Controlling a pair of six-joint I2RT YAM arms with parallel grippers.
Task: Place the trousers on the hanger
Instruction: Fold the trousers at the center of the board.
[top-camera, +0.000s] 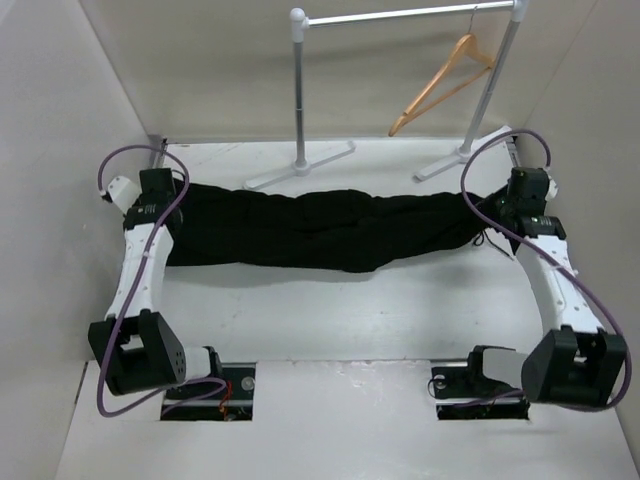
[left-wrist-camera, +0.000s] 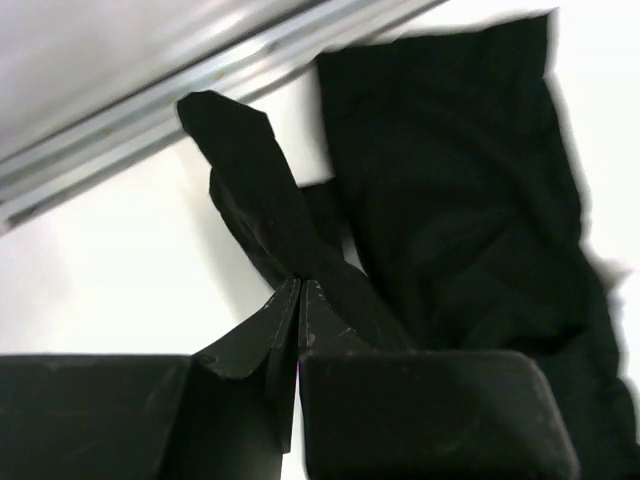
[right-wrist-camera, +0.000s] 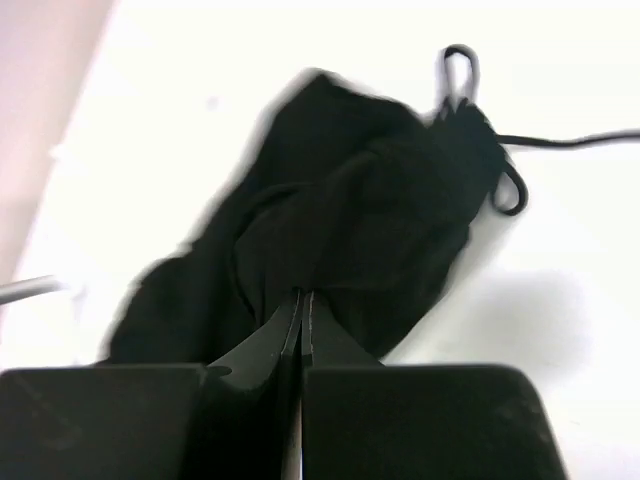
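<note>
The black trousers (top-camera: 320, 228) hang stretched between my two grippers, across the middle of the white table, sagging a little in the centre. My left gripper (top-camera: 168, 205) is shut on the left end of the trousers (left-wrist-camera: 290, 230); its jaws pinch a fold of cloth (left-wrist-camera: 300, 282). My right gripper (top-camera: 500, 205) is shut on the right end, the waist with its drawstring (right-wrist-camera: 360, 210); its jaws (right-wrist-camera: 301, 295) pinch the cloth. The orange-tan wooden hanger (top-camera: 445, 82) hangs by its hook on the metal rail (top-camera: 400, 16) at the back right, apart from the trousers.
The rail stands on two grey posts (top-camera: 299, 95) with flat feet (top-camera: 300, 165) on the table behind the trousers. Grey walls close in the left, right and back. A black drawstring cord (right-wrist-camera: 570, 140) trails on the table.
</note>
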